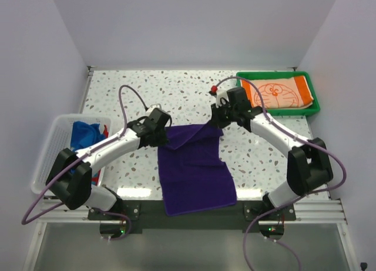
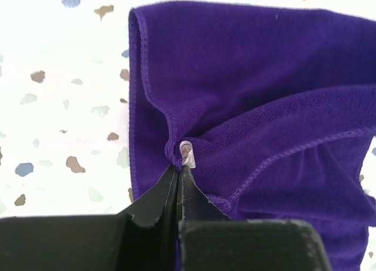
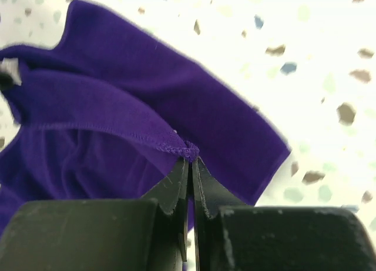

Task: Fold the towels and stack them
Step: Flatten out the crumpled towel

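The dark purple towel (image 1: 195,168) lies in the table's middle, its near end hanging over the front edge. My left gripper (image 1: 167,133) is shut on its far left corner, by the white label (image 2: 186,152). My right gripper (image 1: 218,123) is shut on the far right corner (image 3: 189,150). Both corners are lifted and the far edge folds over the cloth below. The orange-and-white cat-face towel (image 1: 277,91) lies folded in the green tray (image 1: 314,99). A bright blue towel (image 1: 85,134) and a bit of red cloth (image 1: 105,130) sit in the white basket (image 1: 50,150).
The green tray stands at the back right, just beyond my right arm. The white mesh basket stands at the left edge beside my left arm. White walls close in the table on three sides.
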### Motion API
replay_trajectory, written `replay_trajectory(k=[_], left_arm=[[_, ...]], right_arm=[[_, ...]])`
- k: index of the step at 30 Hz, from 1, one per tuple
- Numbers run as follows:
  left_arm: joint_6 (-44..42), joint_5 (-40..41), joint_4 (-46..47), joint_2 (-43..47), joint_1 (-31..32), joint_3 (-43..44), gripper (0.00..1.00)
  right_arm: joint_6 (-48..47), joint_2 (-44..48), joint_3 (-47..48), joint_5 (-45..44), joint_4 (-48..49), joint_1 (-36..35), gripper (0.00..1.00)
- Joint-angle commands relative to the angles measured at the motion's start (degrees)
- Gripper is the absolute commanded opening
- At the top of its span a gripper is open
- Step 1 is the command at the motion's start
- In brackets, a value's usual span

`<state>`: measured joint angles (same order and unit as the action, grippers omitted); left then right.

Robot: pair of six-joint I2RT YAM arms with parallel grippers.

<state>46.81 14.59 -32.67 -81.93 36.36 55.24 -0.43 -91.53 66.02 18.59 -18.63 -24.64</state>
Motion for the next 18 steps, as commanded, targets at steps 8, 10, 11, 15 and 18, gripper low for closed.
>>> replay_trajectory(k=[8, 10, 11, 15, 18], left_arm=[[0.7, -10.5, 6.7, 5.0, -0.2, -13.8, 0.0], [0.5, -12.0, 7.4, 5.7, -0.3, -15.1, 0.0], [0.4, -12.4, 7.5, 6.0, -0.2, -16.1, 0.0], [-0.4, -13.2, 8.0, 7.1, -0.3, -17.7, 0.0], [-0.8, -13.4, 8.2, 7.8, -0.2, -18.2, 0.0]], right_arm=[[18.7, 19.1, -23.4, 2.6, -3.8, -3.2, 0.14], [20.9, 22.3, -26.1, 2.1, -6.2, -4.1, 0.2], [23.1, 23.6, -26.8, 1.5, -7.1, -4.3, 0.22], [26.3, 26.7, -26.9, -5.2, -14.0, -4.6, 0.38], [27.6, 27.0, -24.6, -10.2, -16.0, -4.9, 0.47]])
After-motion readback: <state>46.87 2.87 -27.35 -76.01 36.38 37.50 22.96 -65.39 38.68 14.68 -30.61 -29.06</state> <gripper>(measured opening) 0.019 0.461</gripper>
